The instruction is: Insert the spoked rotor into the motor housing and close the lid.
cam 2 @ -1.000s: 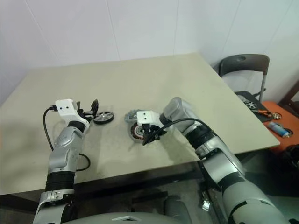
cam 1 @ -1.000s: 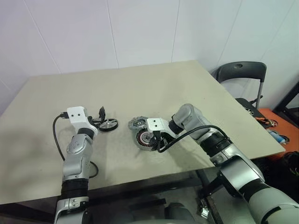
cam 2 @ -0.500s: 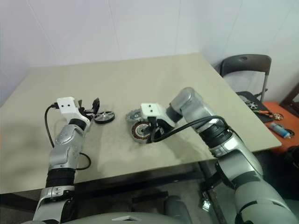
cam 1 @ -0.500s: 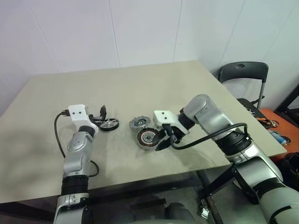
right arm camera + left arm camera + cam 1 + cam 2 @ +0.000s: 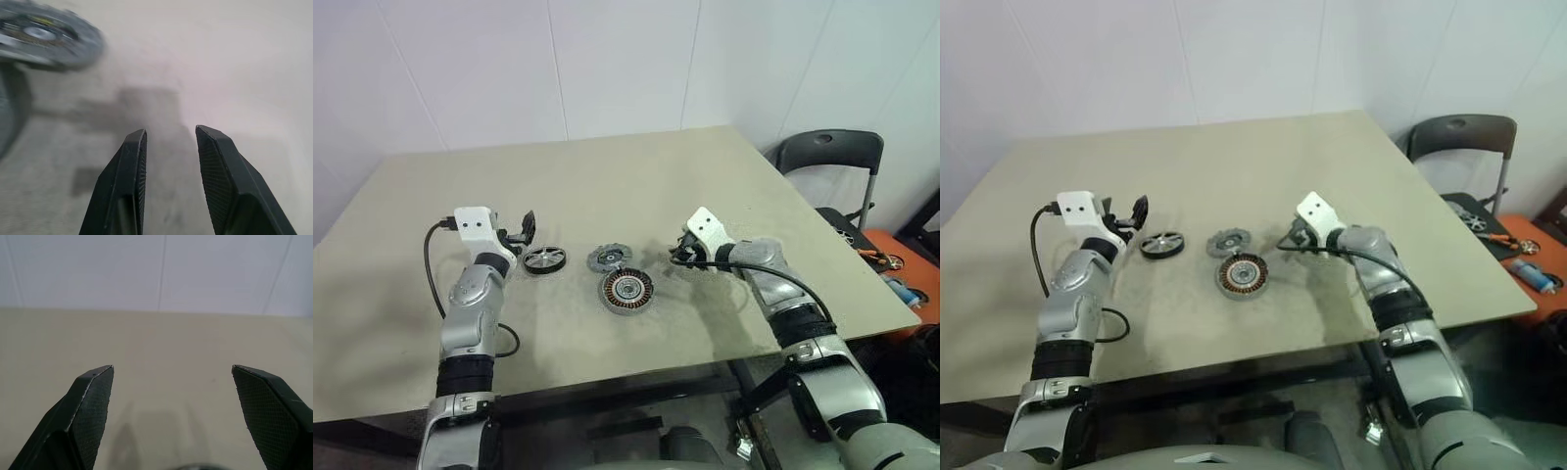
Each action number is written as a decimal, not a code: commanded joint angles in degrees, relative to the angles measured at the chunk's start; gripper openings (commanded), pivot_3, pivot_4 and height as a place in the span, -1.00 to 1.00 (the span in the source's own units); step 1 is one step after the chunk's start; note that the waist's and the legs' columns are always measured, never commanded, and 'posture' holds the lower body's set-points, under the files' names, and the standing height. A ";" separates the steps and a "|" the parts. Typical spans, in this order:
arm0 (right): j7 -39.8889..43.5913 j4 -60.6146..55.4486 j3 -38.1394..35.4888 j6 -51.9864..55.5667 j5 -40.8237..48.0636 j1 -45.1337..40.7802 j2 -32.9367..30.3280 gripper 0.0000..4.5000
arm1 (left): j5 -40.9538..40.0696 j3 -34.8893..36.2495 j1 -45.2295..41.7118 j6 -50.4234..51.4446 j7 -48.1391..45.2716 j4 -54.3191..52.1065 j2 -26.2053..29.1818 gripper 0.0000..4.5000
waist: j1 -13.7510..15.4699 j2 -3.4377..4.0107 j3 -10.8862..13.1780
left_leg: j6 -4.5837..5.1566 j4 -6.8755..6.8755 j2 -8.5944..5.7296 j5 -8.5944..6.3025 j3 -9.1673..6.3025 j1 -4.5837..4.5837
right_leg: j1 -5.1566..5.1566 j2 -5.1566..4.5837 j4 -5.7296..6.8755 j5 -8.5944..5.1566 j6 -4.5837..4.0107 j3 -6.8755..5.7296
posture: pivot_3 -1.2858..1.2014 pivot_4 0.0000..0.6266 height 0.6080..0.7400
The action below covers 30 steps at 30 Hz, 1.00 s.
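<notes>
1. Our left gripper point(image 5: 521, 231) hangs wide open and empty, just beside the spoked rotor point(image 5: 544, 259), which lies flat on the table point(image 5: 607, 186).
2. To grasp well, we judge we should lower the fingers point(image 5: 90, 401) either side of the black rim, pinch across it and lift it level.
3. The lid point(image 5: 607, 258) lies just behind the motor housing point(image 5: 626, 290); both sit mid-table, uncovered.
4. Our right gripper point(image 5: 677, 258) is partly open, empty, apart from the housing on its left.
5. In the left wrist view the rotor is cut to a sliver at the edge, and we cannot tell how the housing's centre seats it.
</notes>
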 commanded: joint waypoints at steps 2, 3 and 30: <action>-5.23 -3.22 -3.29 1.17 1.80 0.10 2.09 -0.26 | 0.32 -0.51 -2.01 0.46 -1.11 -0.01 1.21 0.83 | 0.01 0.00 0.00 | 0.01 0.00 0.00 0.00 -0.02 0.05 | 0.04 0.02 0.01 0.00 0.00 -0.01 | 0.03 -1.00 1.00; -5.45 -3.90 -3.27 1.21 1.91 0.54 2.36 -0.26 | 0.41 -0.72 -2.11 0.62 -1.25 -0.10 1.12 0.83 | 0.02 0.00 0.00 | 0.01 0.00 0.00 0.00 -0.02 0.05 | 0.04 0.02 0.01 0.00 0.00 -0.01 | 0.03 -1.00 1.00; -25.81 24.41 -9.57 -11.34 2.47 -10.66 11.10 -0.26 | 0.64 -2.22 -0.18 2.20 -1.46 -3.03 0.02 0.83 | -2.96 0.02 -0.01 | 0.05 0.01 0.03 -0.01 -0.03 0.11 | 0.09 0.06 0.04 0.01 0.00 0.05 | 0.03 -1.00 1.00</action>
